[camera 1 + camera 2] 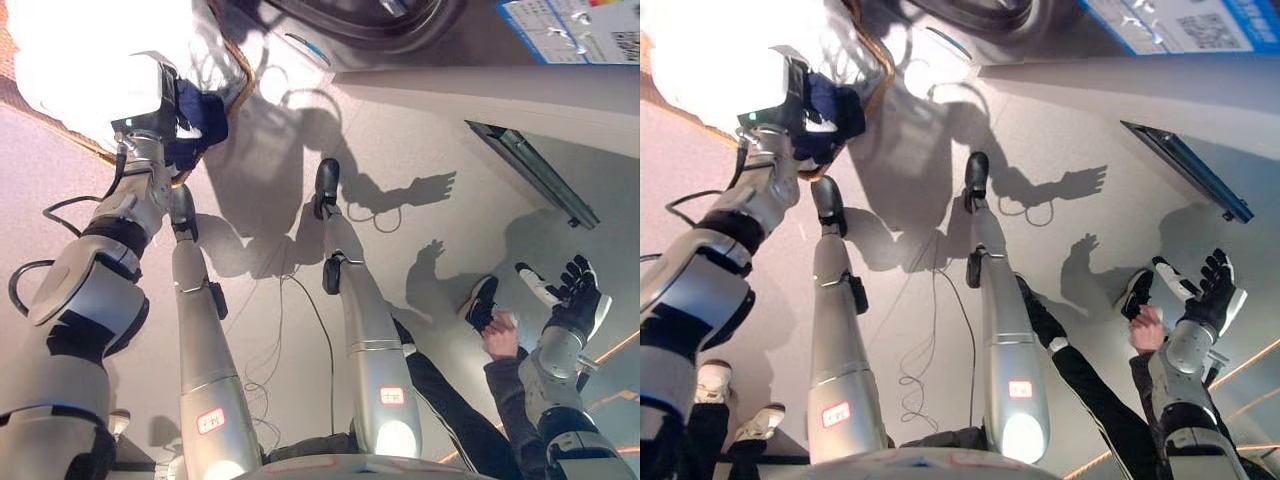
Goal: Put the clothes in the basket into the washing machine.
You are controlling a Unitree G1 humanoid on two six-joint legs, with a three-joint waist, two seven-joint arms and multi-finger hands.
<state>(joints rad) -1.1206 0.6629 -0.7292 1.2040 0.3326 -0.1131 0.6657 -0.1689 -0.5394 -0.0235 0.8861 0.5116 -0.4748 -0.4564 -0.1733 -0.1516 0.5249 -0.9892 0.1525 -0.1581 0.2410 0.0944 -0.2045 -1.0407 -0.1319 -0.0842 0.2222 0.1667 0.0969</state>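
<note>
the left hand (pixel 825 120) is down in the basket (pixel 240 75), fingers hidden among dark blue clothes (pixel 205 112), so whether it grips cannot be told. the right hand (pixel 572 292) hangs released, fingers spread, well apart, near a person's hand (pixel 500 340) and shoe (pixel 482 302). the cloth looks soft, light and floppy; bunching a fold at its middle seems the surest hold. the washing machine (pixel 370 25) stands just beyond the basket.
</note>
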